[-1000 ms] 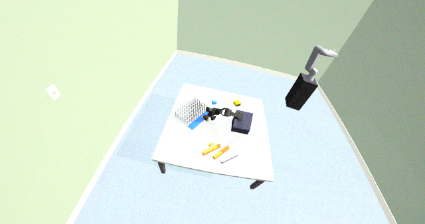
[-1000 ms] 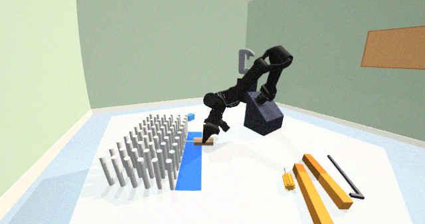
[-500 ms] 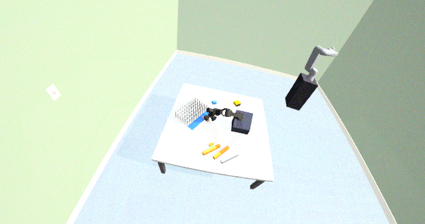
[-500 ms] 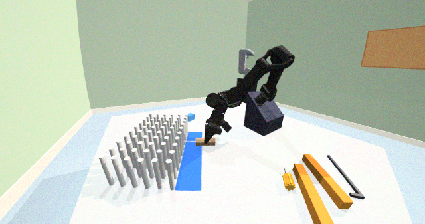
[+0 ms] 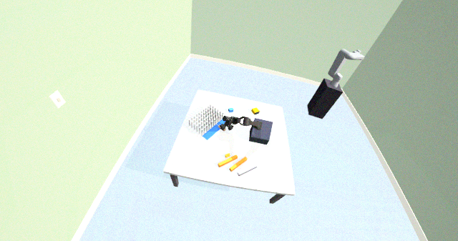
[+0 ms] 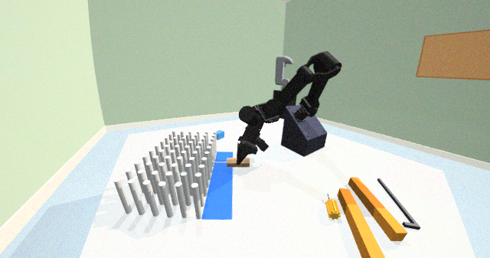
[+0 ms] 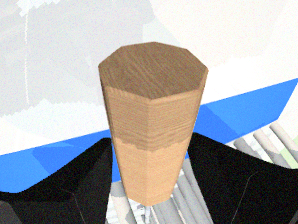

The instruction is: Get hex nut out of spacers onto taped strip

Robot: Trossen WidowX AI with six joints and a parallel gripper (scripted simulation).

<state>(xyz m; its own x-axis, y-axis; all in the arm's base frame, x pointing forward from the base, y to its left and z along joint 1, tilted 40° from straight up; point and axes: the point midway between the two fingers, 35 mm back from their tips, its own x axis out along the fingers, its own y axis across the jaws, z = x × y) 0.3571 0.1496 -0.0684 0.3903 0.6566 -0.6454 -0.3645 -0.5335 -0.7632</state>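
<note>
One wooden handle (image 5: 221,127) (image 6: 246,162) (image 7: 150,120) — clamped in hand (image 5: 223,128) (image 6: 240,162) (image 7: 149,143).

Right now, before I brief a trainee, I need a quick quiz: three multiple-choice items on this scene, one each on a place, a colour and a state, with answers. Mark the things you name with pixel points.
1. Where does the blue strip lie?
A) Behind the arm's base
B) Along the edge of the spacer field
C) Under the orange bars

2. What colour is the tool handle?
A) Wood brown
B) Green
C) Red

3. How is the end effector?
A) Wide open, holding nothing
B) Shut with nothing between its fingers
C) Shut on the tool handle

1 B: the strip (image 5: 211,132) (image 6: 220,197) (image 7: 220,120) borders the spacers (image 5: 205,121) (image 6: 164,198).
2 A: the handle (image 6: 232,162) (image 7: 150,122) shows brown wood grain.
3 C: the end effector (image 6: 240,162) (image 7: 149,143) has its fingers against both sides of the handle.
</note>
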